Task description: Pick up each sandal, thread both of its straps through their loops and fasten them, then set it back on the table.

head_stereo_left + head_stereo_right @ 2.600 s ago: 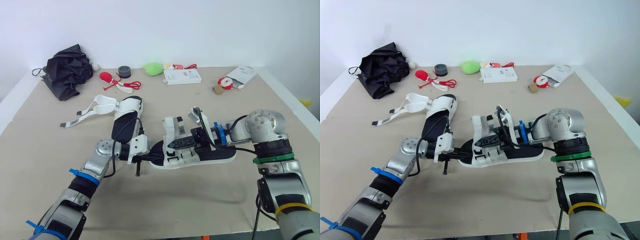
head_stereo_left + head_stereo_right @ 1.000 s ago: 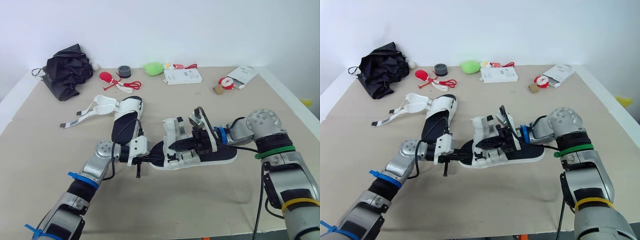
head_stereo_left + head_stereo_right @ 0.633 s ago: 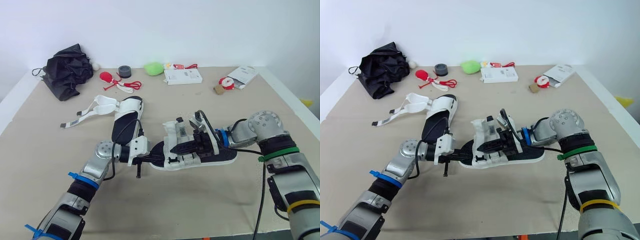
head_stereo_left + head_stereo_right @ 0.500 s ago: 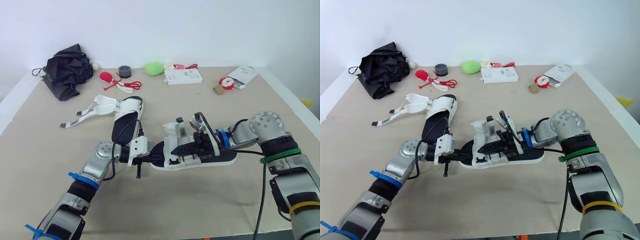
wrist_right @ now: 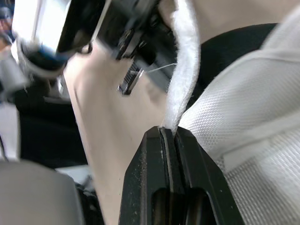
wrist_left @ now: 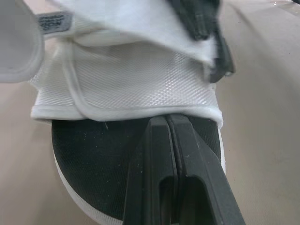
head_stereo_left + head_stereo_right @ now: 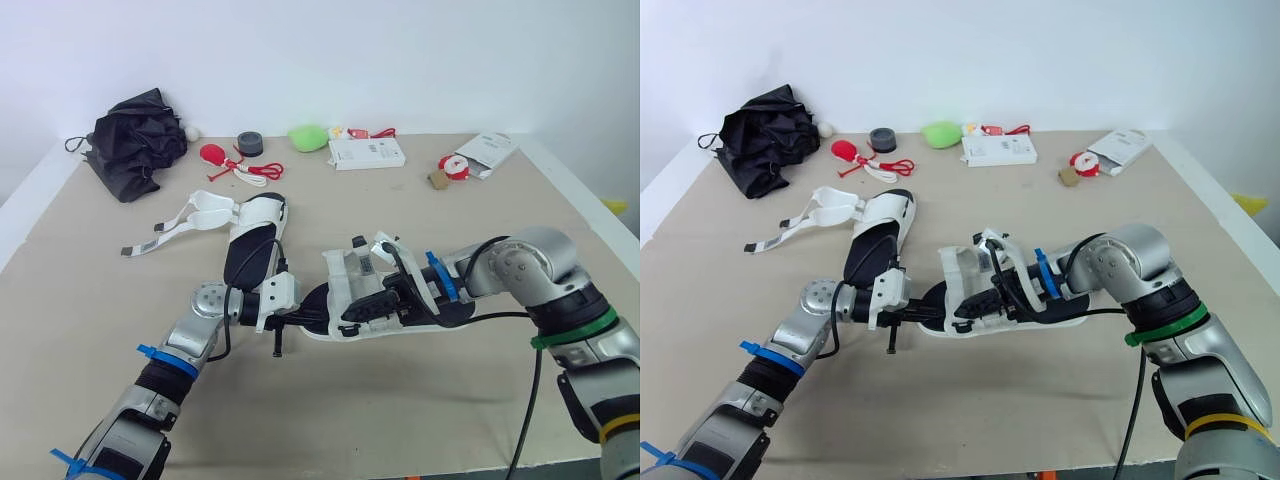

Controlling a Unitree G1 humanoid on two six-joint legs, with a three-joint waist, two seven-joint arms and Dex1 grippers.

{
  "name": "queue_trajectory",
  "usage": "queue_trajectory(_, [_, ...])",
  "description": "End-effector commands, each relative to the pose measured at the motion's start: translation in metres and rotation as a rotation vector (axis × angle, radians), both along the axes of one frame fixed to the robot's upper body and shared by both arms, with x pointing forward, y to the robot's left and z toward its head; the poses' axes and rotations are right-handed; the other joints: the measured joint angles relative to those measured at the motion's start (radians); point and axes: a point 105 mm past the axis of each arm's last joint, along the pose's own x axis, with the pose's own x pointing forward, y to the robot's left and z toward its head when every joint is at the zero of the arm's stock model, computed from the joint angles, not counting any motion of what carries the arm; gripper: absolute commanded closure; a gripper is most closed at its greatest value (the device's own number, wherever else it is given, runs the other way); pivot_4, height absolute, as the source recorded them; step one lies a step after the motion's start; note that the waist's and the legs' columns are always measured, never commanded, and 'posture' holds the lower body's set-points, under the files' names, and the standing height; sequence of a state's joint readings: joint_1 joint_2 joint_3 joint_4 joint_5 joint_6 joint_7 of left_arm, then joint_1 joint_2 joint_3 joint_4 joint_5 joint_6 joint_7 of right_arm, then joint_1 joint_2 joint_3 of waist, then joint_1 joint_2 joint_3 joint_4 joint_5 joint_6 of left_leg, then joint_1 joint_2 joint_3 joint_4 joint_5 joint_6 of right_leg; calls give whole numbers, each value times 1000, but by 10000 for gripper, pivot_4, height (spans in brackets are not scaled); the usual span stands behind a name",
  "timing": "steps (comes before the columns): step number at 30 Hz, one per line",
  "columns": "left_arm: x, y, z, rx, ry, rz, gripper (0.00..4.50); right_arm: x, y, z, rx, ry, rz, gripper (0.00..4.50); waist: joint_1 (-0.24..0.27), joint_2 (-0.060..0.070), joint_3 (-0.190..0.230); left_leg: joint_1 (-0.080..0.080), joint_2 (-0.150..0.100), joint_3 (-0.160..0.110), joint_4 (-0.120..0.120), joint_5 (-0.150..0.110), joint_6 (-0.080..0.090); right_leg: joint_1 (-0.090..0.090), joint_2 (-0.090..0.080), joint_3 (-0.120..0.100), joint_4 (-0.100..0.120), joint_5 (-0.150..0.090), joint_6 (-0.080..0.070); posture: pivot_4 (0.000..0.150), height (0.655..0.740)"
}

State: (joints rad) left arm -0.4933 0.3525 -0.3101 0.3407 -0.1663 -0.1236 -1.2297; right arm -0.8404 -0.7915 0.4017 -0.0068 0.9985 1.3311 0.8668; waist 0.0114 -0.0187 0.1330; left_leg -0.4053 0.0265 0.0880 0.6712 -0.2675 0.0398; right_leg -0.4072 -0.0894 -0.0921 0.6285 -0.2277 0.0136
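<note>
Head view: the sandal (image 7: 340, 275) being worked lies mid-table (image 7: 400, 410). Its long axis runs across the robot, toe toward the left arm and heel toward the right. The left gripper (image 7: 308, 313) meets the toe end. The right gripper (image 7: 358, 308) reaches in from the heel side, over the white upper. The second sandal (image 7: 250, 240) lies beyond, nearer the left arm, pointing away from the robot with its bands loose.

Left wrist view: the fingers are pressed together and lie over the black footbed at the toe, tips just short of the front strap (image 6: 140, 79). Cannot tell whether they pinch anything.

Right wrist view — the fingers are clamped on the edge of a white strap (image 5: 183, 70), which rises straight out from the tips. Its loop is not made out here.

Judgement: the right arm carries the strap, so threading turns on that arm — the left only steadies the toe.
</note>
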Motion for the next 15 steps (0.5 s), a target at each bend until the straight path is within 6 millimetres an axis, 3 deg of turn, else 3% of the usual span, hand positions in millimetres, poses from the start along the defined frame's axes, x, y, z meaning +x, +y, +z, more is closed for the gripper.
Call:
queue_trajectory(1, [-20,16,-60,175,201,8,45000,-12,1,-12,-39,1,74,44350,0,0,0,0,0,0,0,0,0,0,0,0,0,0,0,1500,7400])
queue_trajectory(2, [-20,16,-60,175,201,8,45000,-13,0,-14,-45,-3,78,38066,0,0,0,0,0,0,0,0,0,0,0,0,0,0,0,1500,7400])
queue_trajectory(5, [-20,17,-60,177,201,6,45000,-10,-5,-13,-45,-16,73,26007,0,-1,-1,1,0,0,0,0,0,0,-1,0,0,0,-1,1500,7400])
queue_trajectory(8, [-20,16,-60,179,200,3,45000,4,-12,4,-11,-79,20,15197,0,-1,-1,1,0,-1,0,0,-1,1,-1,0,0,0,-2,1500,7400])
queue_trajectory(10, [-19,16,-60,179,199,0,45000,9,-17,20,38,-110,-8,5188,0,-1,-1,1,0,0,0,0,-1,1,-1,0,0,0,-3,1500,7400])
queue_trajectory(15, [-18,15,-59,179,196,-4,45000,-14,-24,42,102,-195,43,5188,1,-1,-1,0,0,-1,1,0,-1,0,-3,-2,0,1,-4,1500,7400])
